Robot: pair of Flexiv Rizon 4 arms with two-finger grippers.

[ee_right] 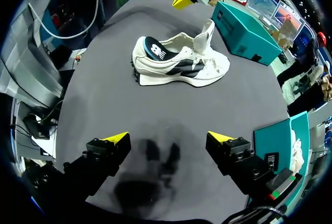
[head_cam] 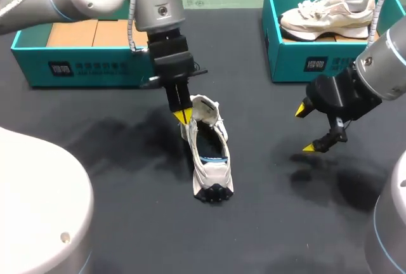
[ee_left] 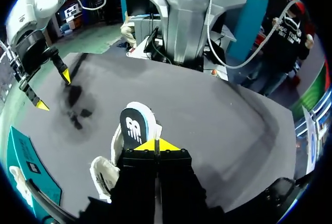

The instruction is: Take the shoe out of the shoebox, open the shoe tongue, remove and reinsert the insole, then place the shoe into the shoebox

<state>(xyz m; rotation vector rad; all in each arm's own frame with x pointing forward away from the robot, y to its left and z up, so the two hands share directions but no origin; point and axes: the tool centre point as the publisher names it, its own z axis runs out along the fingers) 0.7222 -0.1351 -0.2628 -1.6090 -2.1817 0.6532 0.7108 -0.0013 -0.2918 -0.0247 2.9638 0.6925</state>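
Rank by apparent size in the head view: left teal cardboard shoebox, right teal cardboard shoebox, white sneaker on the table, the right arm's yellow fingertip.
1-2. Left teal cardboard shoebox and right teal cardboard shoebox: alike, both partly hidden by arms, so unranked.
3. White sneaker on the table.
4. Yellow fingertip of the right arm.

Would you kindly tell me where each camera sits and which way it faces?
Head view: on the robot's head, looking down on the table; the left claw is at the shoe, the right claw apart from it.
Left wrist view: on the left wrist, looking along its shut claw at the shoe.
Right wrist view: on the right wrist, looking over its open claw toward the shoe's side.
Shared: all three show the shoe.
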